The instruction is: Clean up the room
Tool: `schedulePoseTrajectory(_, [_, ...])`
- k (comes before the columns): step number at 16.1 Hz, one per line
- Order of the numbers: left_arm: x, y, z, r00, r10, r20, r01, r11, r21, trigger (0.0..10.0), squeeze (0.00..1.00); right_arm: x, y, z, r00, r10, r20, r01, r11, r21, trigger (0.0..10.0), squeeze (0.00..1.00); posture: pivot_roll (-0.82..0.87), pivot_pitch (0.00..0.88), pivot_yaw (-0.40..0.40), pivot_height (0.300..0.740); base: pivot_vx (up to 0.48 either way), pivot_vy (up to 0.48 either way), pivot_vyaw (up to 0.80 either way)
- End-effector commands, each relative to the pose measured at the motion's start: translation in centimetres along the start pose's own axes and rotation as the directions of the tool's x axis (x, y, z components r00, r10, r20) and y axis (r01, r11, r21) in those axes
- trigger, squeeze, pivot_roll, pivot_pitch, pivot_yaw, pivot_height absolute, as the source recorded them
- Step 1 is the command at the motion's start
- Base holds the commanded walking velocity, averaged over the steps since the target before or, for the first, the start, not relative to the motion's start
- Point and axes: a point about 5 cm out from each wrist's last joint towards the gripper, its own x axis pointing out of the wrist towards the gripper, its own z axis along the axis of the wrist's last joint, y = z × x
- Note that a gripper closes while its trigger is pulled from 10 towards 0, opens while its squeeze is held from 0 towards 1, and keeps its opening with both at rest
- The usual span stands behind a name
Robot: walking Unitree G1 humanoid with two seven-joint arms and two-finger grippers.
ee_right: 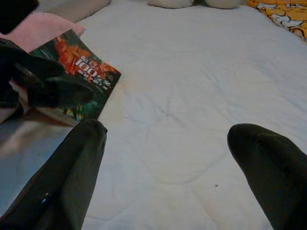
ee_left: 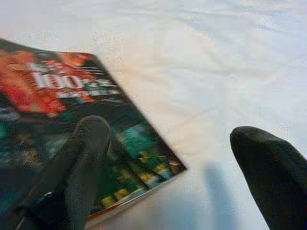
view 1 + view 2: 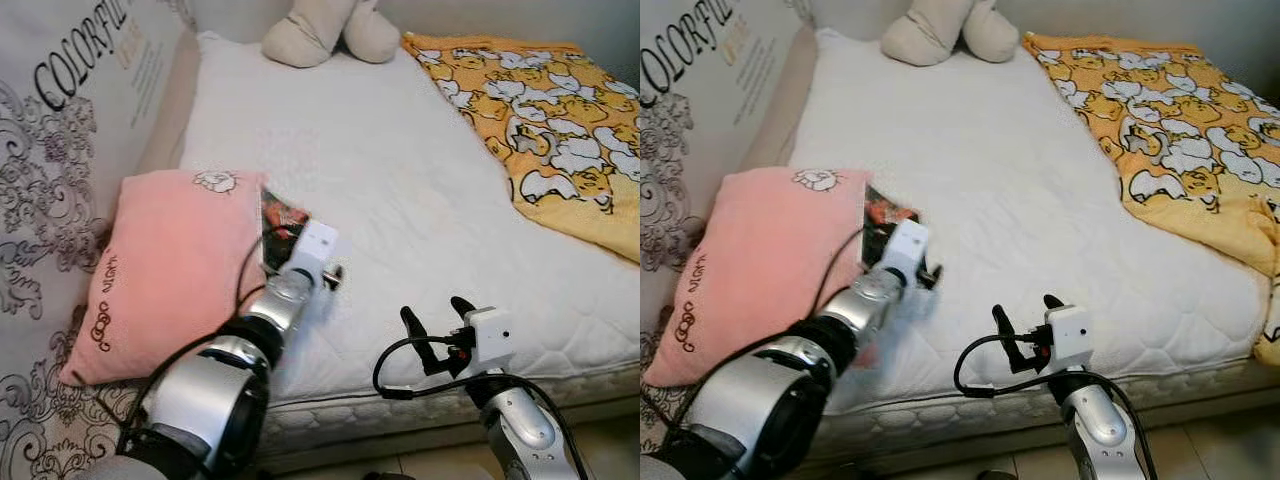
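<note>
Your left gripper point(image 2: 168, 163) is spread wide over the bed, one finger point(image 2: 79, 163) above the corner of a magazine point(image 2: 72, 120), the other over bare sheet; it holds nothing, and you cannot tell whether the finger touches the cover. The magazine has a dark glossy cover with red-orange splashes, white "100" lettering and green patches. It lies flat on the white mattress point(image 3: 400, 200), tucked against the pink pillow point(image 3: 165, 270). Your right gripper point(image 3: 438, 320) hovers near the mattress's front edge, its fingers also wide apart and empty. Farther off lie a yellow duck-print blanket point(image 3: 540, 130) and a beige plush toy point(image 3: 330, 30).
</note>
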Motion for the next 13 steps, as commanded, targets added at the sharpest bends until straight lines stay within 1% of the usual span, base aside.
schedulePoseTrajectory(1, [0.0,-0.4,-0.2,1.0,-0.018,-0.006,0.018,0.999,0.03,10.0,0.0,-0.2,-0.2,0.2,1.0,0.001,-0.002,-0.001,1.0,-0.004,10.0,0.0,-0.22,0.0,-0.015,0.74,0.0,0.0,0.0])
schedulePoseTrajectory(3, [0.0,-0.5,0.2,1.0,-0.023,0.005,0.022,0.999,0.05,10.0,0.0,-0.2,-0.1,0.2,1.0,0.001,-0.004,-0.001,1.0,-0.001,10.0,0.0,-0.22,0.0,-0.016,0.74,0.0,0.0,0.0])
schedulePoseTrajectory(4, [0.1,0.1,1.3,0.999,0.03,0.042,-0.034,0.995,0.097,10.0,0.0,-0.2,0.0,0.1,1.0,0.004,-0.006,-0.004,1.0,0.002,10.0,0.0,-0.22,0.0,-0.012,0.74,0.0,0.0,0.0])
schedulePoseTrajectory(5, [0.1,0.8,2.0,0.994,0.075,0.077,-0.084,0.989,0.119,10.0,0.0,-0.2,0.1,0.1,1.0,0.003,-0.007,-0.003,1.0,0.004,10.0,0.0,-0.22,0.0,-0.009,0.74,0.0,0.0,0.0])
schedulePoseTrajectory(7, [0.0,1.9,2.7,0.985,0.133,0.11,-0.145,0.983,0.113,10.0,0.0,-0.2,0.1,0.1,1.0,-0.004,-0.008,0.004,1.0,0.008,10.0,0.0,-0.22,0.0,-0.008,0.74,0.0,0.0,0.0])
schedulePoseTrajectory(8, [-0.1,2.8,2.8,0.979,0.173,0.111,-0.185,0.976,0.113,10.0,0.0,-0.3,0.2,0.0,1.0,-0.006,-0.009,0.006,1.0,0.01,10.0,0.0,-0.22,0.0,-0.01,0.74,0.0,0.0,0.0])
schedulePoseTrajectory(9, [-0.2,3.5,2.4,0.975,0.201,0.09,-0.211,0.971,0.116,10.0,0.0,-0.4,0.2,0.0,1.0,-0.004,-0.011,0.005,1.0,0.012,10.0,0.0,-0.23,0.0,-0.014,0.74,0.0,0.0,0.0])
schedulePoseTrajectory(10, [-0.2,3.6,2.2,0.974,0.209,0.083,-0.218,0.969,0.117,10.0,0.0,-0.5,0.2,0.0,1.0,-0.004,-0.011,0.004,1.0,0.012,10.0,0.0,-0.23,0.0,-0.015,0.74,0.0,0.0,0.0])
schedulePoseTrajectory(11, [-0.3,3.9,1.7,0.974,0.221,0.059,-0.226,0.967,0.119,10.0,0.0,-0.7,0.3,0.0,1.0,-0.002,-0.016,0.002,1.0,0.011,10.0,0.0,-0.23,0.0,-0.02,0.74,0.0,0.0,0.0])
schedulePoseTrajectory(13, [-0.3,4.1,0.7,0.975,0.221,0.011,-0.221,0.967,0.129,10.0,0.0,-1.3,0.3,0.0,1.0,-0.001,-0.029,0.001,1.0,0.008,10.0,0.0,-0.25,0.008,-0.028,0.74,0.0,0.0,0.0])
